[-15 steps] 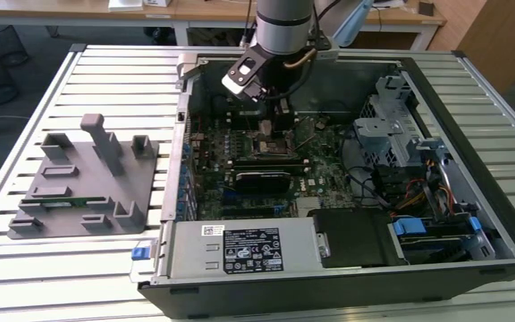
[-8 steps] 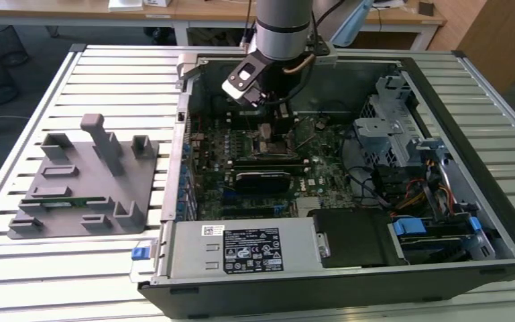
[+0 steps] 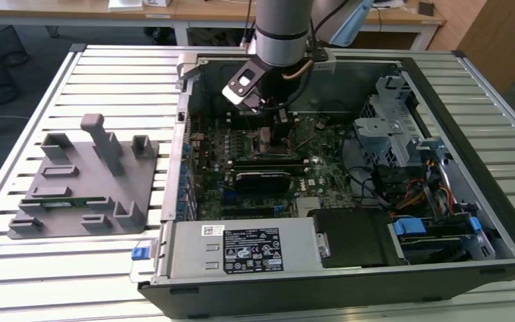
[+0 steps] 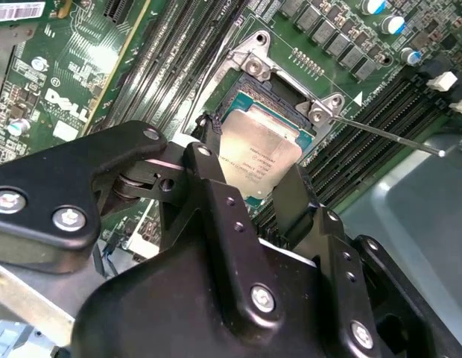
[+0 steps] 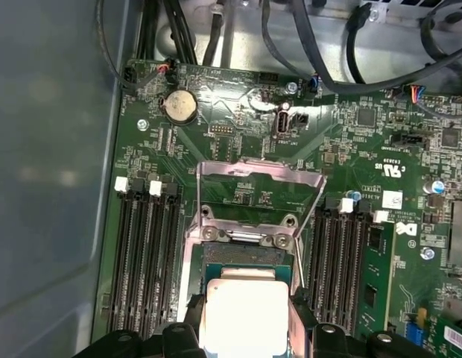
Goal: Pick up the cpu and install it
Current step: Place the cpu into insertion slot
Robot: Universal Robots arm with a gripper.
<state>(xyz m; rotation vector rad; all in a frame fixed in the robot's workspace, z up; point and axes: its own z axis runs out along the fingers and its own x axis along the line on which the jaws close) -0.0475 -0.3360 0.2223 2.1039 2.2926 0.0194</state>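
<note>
The cpu [image 4: 258, 159], a flat silver square, sits between my gripper's two black fingers [image 4: 207, 173], right over the black-framed socket [image 4: 244, 107] on the green motherboard [image 5: 238, 134]. My gripper [image 4: 250, 170] is shut on the cpu's two opposite edges. In the first wrist view the cpu [image 5: 243, 312] shows as a bright square in my gripper [image 5: 244, 319], with the socket's metal load plate [image 5: 261, 177] folded back open beyond it. Whether the chip rests in the socket or hovers just above it, I cannot tell. In the exterior view my gripper [image 3: 280, 129] reaches down into the open computer case [image 3: 472, 221].
Black memory slots [image 5: 147, 257] run along both sides of the socket. A thin metal lever [image 4: 387, 134] sticks out beside it. Cables [image 5: 320, 45] hang along the case wall. A grey fixture [image 3: 88, 181] holding a green memory stick [image 3: 64, 199] stands at the exterior view's left.
</note>
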